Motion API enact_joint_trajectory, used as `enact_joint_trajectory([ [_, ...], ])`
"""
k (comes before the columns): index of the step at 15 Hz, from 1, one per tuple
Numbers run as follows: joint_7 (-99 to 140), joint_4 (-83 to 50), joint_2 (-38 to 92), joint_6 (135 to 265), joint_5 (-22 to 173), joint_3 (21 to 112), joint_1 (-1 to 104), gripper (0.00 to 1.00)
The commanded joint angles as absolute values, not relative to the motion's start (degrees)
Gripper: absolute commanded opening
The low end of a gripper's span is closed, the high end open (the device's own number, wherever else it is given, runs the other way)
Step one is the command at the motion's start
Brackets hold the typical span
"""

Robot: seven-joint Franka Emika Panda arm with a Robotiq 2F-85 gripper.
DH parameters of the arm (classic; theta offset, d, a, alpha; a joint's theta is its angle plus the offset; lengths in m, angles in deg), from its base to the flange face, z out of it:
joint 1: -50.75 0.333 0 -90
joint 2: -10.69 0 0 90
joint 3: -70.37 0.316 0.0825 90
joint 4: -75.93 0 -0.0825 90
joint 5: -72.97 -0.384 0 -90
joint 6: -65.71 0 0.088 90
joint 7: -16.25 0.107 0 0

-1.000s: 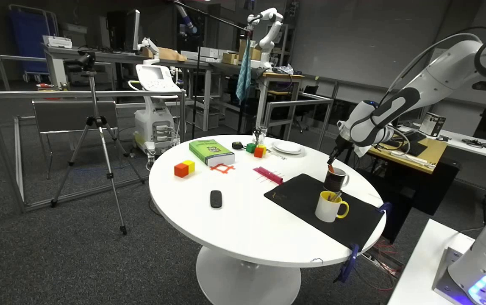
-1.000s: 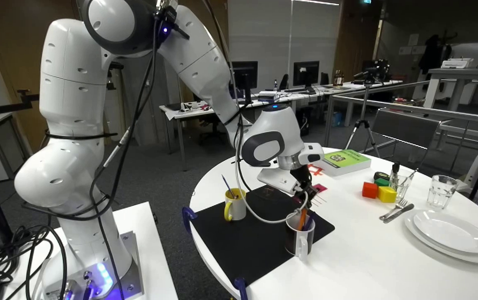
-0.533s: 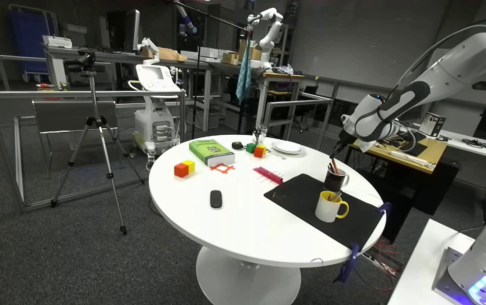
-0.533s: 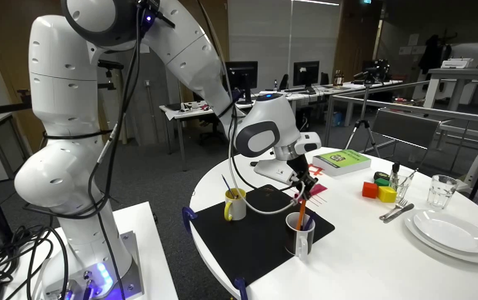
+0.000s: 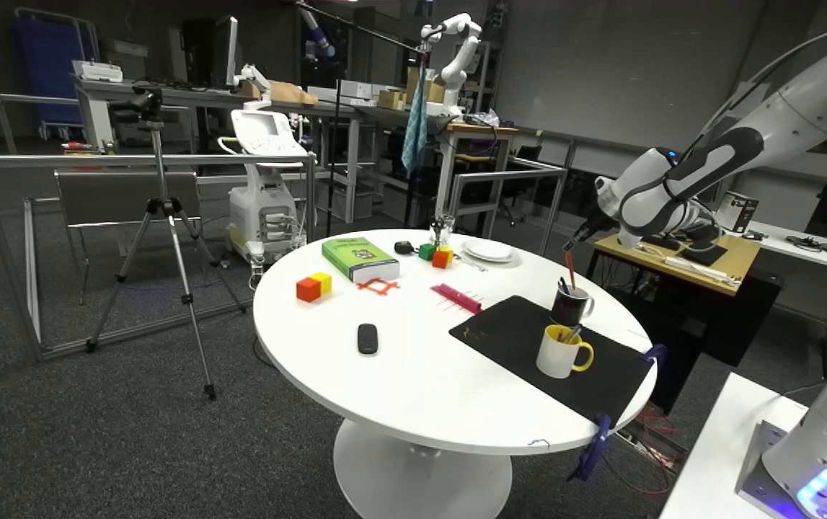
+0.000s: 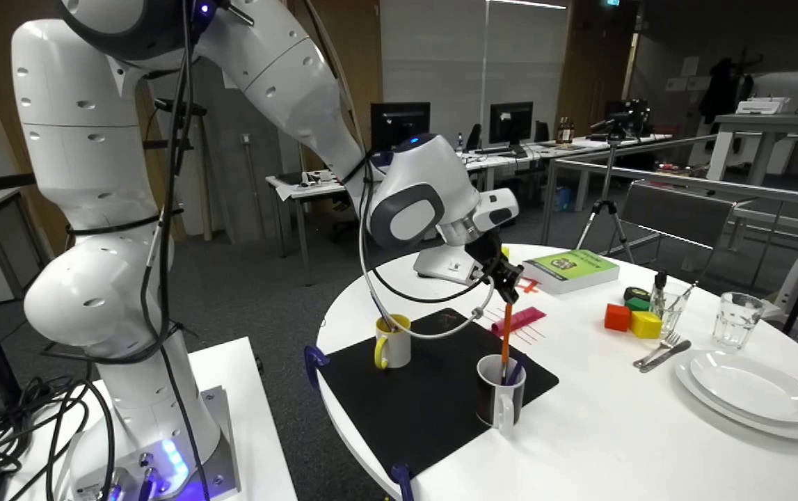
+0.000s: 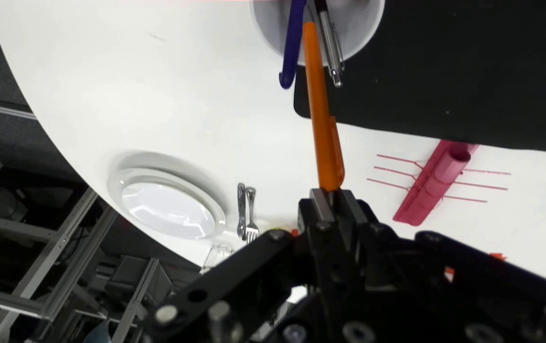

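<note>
Above the dark mug [image 6: 496, 398]: claw [image 7: 333, 199] narrow, tips pinched on the upper end of an orange pen [image 7: 319, 102]. Pen stands steep, slight lean, in both exterior views; its lower end is within the mug's mouth. Sharing that mug, per wrist view: a purple pen [image 7: 292, 45] and a silver pen [image 7: 330, 45], each poking out past the rim. Mug sits at the edge of a black mat [image 6: 412, 410], on a round white bench [image 6: 579, 424]. Near the mug, on the mat: a white mug with yellow rim [image 6: 393, 346]. Also near it, just off the mat: a magenta piece [image 7: 432, 186], thin rods out both sides. Well apart from the mug, to its right in an exterior view: knife [image 7: 242, 209], fork [image 7: 252, 214] and two stacked plates [image 6: 753, 386]. Also well apart: red block [image 6: 617, 317], yellow block [image 6: 646, 324], green book [image 6: 569, 270] lying flat.
</note>
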State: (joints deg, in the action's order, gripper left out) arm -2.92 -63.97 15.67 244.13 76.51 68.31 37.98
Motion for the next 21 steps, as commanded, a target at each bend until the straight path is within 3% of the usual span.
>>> enact_joint_trajectory([
  [1,-5.7,-70.4,10.4,252.2,73.7,71.9,37.9,0.02],
  [4,-3.2,-73.2,9.1,257.3,75.1,75.5,38.8,0.02],
  [6,0.6,-74.6,8.2,259.1,78.7,73.0,43.8,0.02],
  [13,5.2,-77.0,5.0,257.9,78.8,74.2,51.1,0.02],
  [17,12.9,-79.0,2.4,253.9,80.6,71.2,56.7,0.02],
  [21,16.8,-83.7,-2.5,252.2,80.3,61.8,68.2,0.02],
])
